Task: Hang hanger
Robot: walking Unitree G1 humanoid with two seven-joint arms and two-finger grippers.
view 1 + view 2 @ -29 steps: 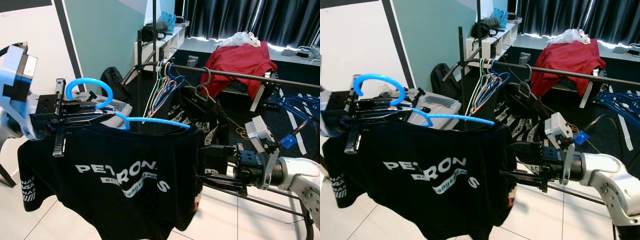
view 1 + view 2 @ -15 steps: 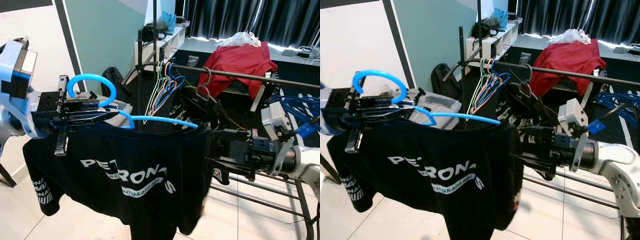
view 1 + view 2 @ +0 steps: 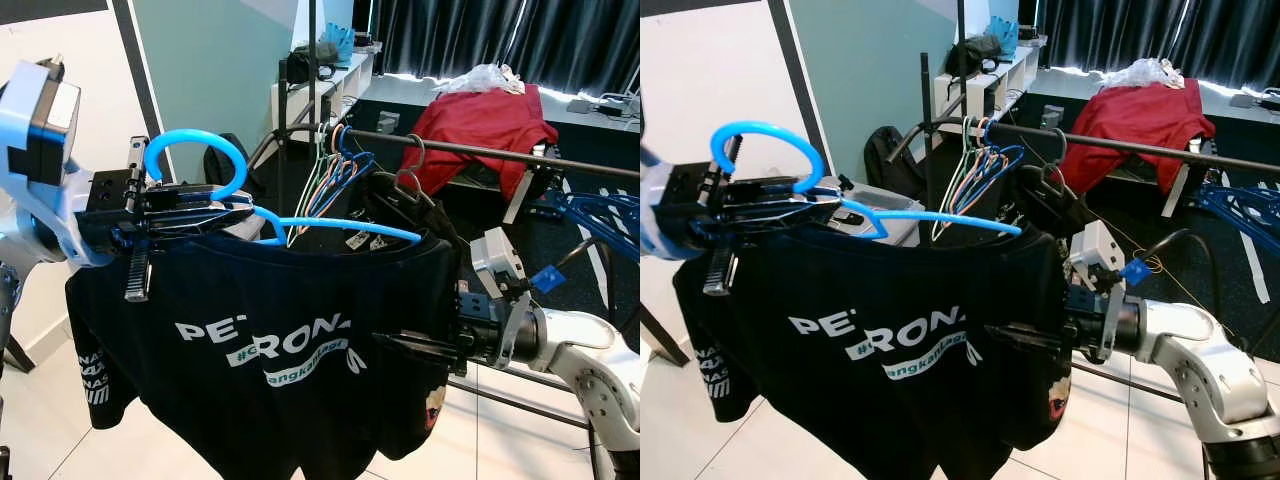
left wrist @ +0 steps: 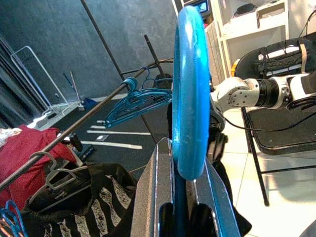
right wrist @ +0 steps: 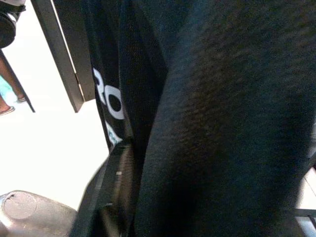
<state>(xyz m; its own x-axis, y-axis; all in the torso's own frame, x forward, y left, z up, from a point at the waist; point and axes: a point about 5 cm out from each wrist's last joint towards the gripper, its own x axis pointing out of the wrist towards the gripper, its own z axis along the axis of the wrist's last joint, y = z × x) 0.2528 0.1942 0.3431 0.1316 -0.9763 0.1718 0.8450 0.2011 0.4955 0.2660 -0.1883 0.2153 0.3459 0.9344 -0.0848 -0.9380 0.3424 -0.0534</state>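
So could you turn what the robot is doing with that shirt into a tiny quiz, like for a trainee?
1. True or false: the left hand is shut on the blue hanger just under its hook.
2. What does the blue hanger carry?
A) a red blanket
B) a black T-shirt with white lettering
C) nothing
3. Fill in: the blue hanger's hook is not yet over the black ____, where other hangers already hang.

Key: 1 true. 2 B. 3 rail. The right hand reaches against the shirt's side; whether it grips the cloth cannot be told.
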